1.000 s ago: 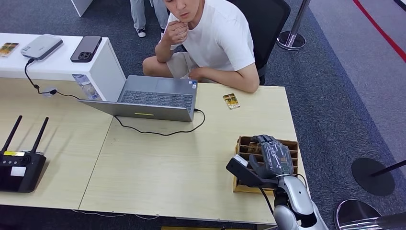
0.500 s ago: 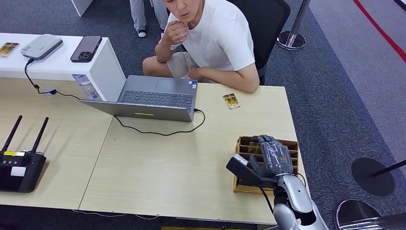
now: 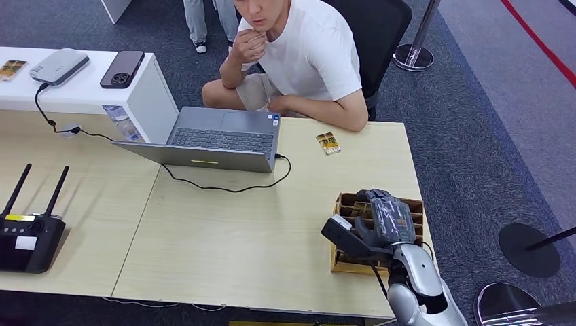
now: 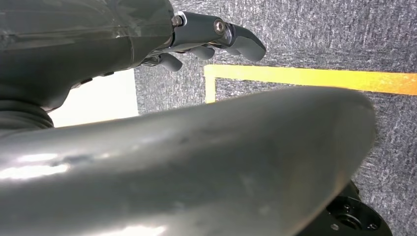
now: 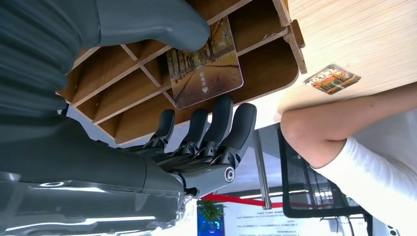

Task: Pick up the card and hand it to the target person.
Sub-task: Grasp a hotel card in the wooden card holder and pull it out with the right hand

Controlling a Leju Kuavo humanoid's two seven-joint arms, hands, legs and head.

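The right hand (image 3: 384,219) is held over the slotted wooden card holder (image 3: 414,206) at the near right corner of the light wooden desk (image 3: 258,231). In the right wrist view, a card printed with an autumn tree avenue (image 5: 204,66) is seen standing in one slot of the holder, with the thick grey thumb (image 5: 147,22) laid against its face and the dark fingers (image 5: 216,125) curved on the other side. Whether the card is already pinched cannot be told; the fingers appear close to it but not clearly pressed on it.

The left hand (image 4: 211,37) is seen hanging beside the body over grey carpet, its fingers loosely curled with nothing held.

A second, similar small card (image 3: 328,143) lies flat on the desk, just beside the forearm of the seated person in a white T-shirt (image 3: 309,54), who is judged to be the target. An open grey laptop (image 3: 221,139) is placed to that person's side.

Several failures are judged possible. If the thumb and fingers are closed off-centre, the card could be tilted and jammed against the slot dividers. If too little of the card is caught, it could be dropped when lifted. The holder itself could be dragged or tipped if the fingers are snagged on its wall.
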